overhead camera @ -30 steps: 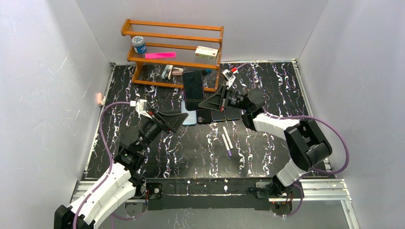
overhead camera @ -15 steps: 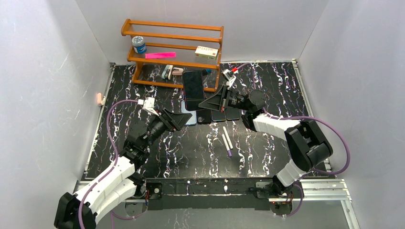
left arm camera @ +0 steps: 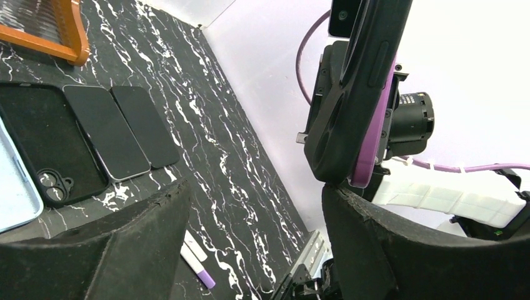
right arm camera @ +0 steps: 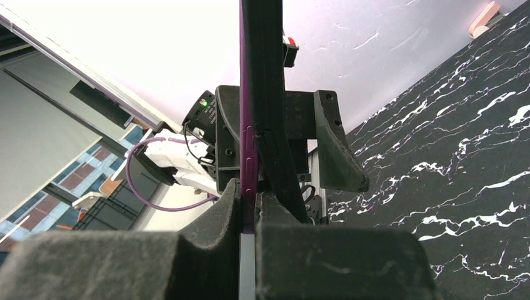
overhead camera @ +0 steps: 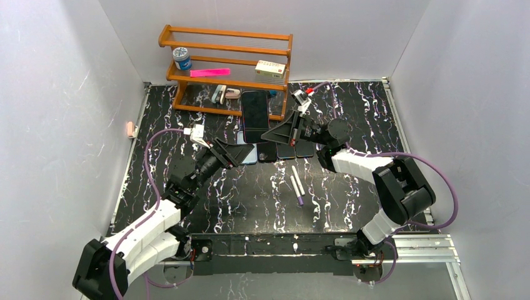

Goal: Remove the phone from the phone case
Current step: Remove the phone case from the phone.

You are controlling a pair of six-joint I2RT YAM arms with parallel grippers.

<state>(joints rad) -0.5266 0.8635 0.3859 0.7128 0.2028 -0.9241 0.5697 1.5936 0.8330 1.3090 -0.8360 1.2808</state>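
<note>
So the right gripper [overhead camera: 279, 132] is clamped on the cased phone [overhead camera: 255, 117] and holds it upright off the table, in front of the wooden rack [overhead camera: 225, 62]. From the right wrist cam you see the phone edge-on, pinched between the two fingers [right arm camera: 206, 250]. There's a purple strip on one side and a black layer on the other, and I honestly can't tell which one is the case.

The left gripper [overhead camera: 236, 152] sits well above the tabletop with its jaws spread wide and nothing in them. In the left wrist view the lower end of the phone hangs just above one fingertip [left arm camera: 350, 206] — touching or not, can't say.

Flat on the black marbled table [overhead camera: 350, 106] under all this there's a row: a light blue case [left arm camera: 12, 187], a black case [left arm camera: 50, 150] with a camera cutout, then two dark phones [left arm camera: 125, 128] side by side. Two white markers [overhead camera: 297, 184], one with a purple tip, lie a bit nearer the arm bases.
</note>
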